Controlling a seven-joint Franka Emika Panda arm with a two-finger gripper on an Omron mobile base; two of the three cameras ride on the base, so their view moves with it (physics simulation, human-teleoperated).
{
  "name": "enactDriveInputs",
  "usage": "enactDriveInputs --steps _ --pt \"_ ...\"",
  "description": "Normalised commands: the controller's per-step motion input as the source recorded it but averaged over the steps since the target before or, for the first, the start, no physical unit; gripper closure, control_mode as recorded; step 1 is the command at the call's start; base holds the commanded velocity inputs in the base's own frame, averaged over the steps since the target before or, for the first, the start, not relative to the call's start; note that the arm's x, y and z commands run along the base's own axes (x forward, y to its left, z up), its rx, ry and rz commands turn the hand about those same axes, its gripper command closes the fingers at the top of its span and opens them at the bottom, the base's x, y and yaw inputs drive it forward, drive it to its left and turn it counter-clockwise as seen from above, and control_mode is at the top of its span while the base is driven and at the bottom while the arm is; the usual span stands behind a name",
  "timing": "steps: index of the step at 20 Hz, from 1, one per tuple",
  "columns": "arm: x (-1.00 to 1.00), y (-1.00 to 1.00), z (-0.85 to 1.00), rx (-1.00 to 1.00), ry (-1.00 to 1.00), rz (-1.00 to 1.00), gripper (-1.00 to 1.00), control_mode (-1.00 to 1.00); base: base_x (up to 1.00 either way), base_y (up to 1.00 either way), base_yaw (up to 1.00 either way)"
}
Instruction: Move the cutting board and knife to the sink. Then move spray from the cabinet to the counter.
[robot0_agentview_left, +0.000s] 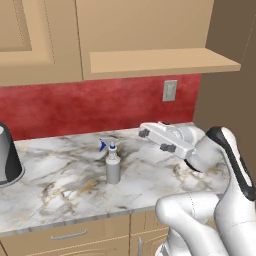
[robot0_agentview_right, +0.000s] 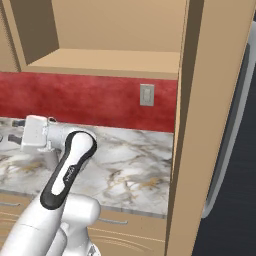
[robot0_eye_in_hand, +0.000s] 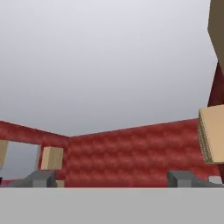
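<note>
Spray bottle (robot0_agentview_left: 113, 167) upright on the marble worktop (robot0_agentview_left: 60, 185), slim grey body, white neck, blue nozzle pointing left. Standing free, nothing touching it. Claw (robot0_agentview_left: 156, 140) hovering above the worktop just right of and behind the bottle, turned roughly level, facing left toward the far left of the scene; jaws spread wide, nothing between them. Same in the hand view: two dark fingertips (robot0_eye_in_hand: 41, 178) set far apart with bare red wall between. Red backsplash (robot0_agentview_left: 75, 102) behind the worktop, white wall outlet (robot0_agentview_left: 170, 90) on it at right. Tan wall cabinet (robot0_agentview_left: 40, 40) above, doors shut at left, projecting shelf ledge (robot0_agentview_left: 160, 61) at right. Dark-based grey cylinder (robot0_agentview_left: 7, 155) at far left edge of the worktop, well apart from the bottle. Drawer fronts (robot0_agentview_left: 70, 235) below the worktop edge.
</note>
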Motion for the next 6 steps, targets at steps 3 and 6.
enactDriveInputs --steps 3,6 --pt "-1.00 0.00 1.00 -0.01 0.02 -0.06 -1.00 -1.00 0.00 0.00 0.00" --pt "-1.00 0.03 1.00 -0.16 0.00 -0.17 -1.00 -1.00 0.00 0.00 0.00"
